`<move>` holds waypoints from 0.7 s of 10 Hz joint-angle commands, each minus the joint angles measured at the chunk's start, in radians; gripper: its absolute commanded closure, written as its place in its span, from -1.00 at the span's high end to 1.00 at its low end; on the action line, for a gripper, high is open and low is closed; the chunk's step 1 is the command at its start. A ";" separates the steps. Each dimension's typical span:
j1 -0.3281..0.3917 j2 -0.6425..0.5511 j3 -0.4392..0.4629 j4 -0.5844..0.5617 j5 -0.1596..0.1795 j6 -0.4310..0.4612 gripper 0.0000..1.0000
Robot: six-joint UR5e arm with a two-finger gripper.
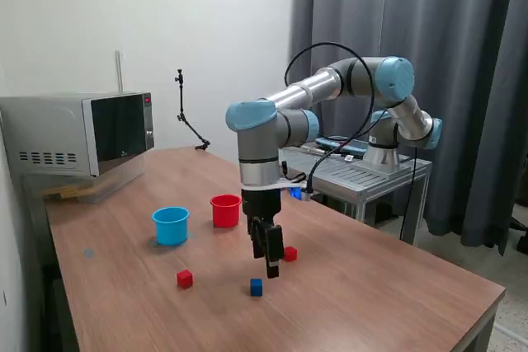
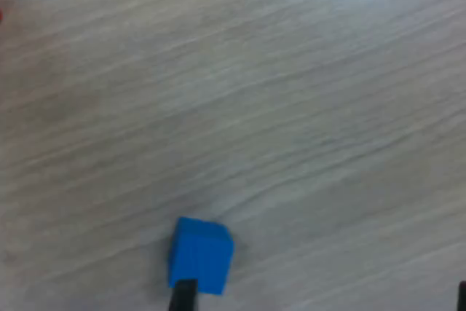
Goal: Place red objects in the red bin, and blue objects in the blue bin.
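Note:
My gripper (image 1: 266, 260) hangs just above the wooden table, fingers pointing down and open, with nothing between them. A small dark blue cube (image 1: 256, 287) lies on the table just in front of it. In the wrist view this blue cube (image 2: 200, 254) sits right beside one dark fingertip (image 2: 182, 296); the other fingertip shows only at the picture's far edge. One red cube (image 1: 289, 254) rests close behind the gripper, toward the exterior view's right. Another red cube (image 1: 185, 279) lies toward the left. The red bin (image 1: 224, 210) and the light blue bin (image 1: 171, 225) stand side by side behind them.
A microwave (image 1: 78, 133) stands at the table's back, on the exterior view's left. A thin black stand (image 1: 186, 113) rises at the far edge. The arm's base sits on a metal side table (image 1: 363, 172) by dark curtains. The table's front edge (image 1: 462, 319) is near.

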 commanded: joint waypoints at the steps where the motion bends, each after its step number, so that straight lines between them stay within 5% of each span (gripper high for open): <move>1: 0.006 -0.002 0.055 -0.054 -0.061 0.080 1.00; 7: 0.025 -0.001 0.092 -0.091 -0.097 0.126 1.00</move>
